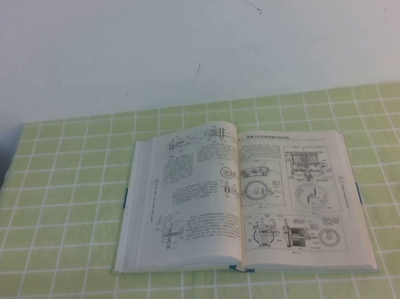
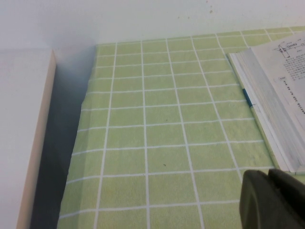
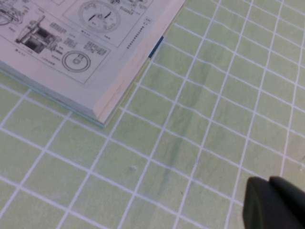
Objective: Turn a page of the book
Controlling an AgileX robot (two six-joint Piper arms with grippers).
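The book [image 1: 242, 198] lies open and flat in the middle of the green checked tablecloth, pages printed with black machine drawings and text, teal cover edges showing. The right-hand page [image 1: 297, 190] with round diagrams lies flat. Neither arm shows in the high view. My left gripper [image 2: 271, 200] hovers well short of the book, off to its near left, fingers together and empty. My right gripper [image 3: 274, 205] hovers over the cloth off the book's near right corner [image 3: 102, 112], fingers together and empty.
The green checked tablecloth [image 1: 52, 203] covers the table. A white wall stands behind. A white box-like edge [image 2: 24, 143] stands left of the cloth, with a dark gap beside it.
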